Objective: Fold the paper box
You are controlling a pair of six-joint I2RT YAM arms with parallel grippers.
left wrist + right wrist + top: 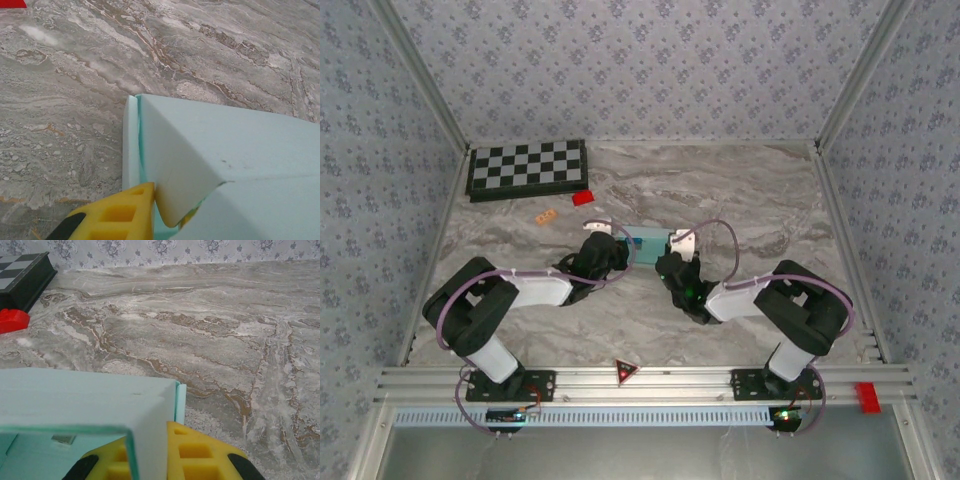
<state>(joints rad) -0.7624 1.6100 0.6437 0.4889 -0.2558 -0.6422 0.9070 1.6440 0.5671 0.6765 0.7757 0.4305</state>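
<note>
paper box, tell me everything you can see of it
The pale cyan thin-card paper box is at the middle of the grey marbled tabletop, partly folded: matte panels raised into walls, one end open, a flap edge standing beside a wall. The left gripper and right gripper pinch opposite ends with yellow fingers.
</note>
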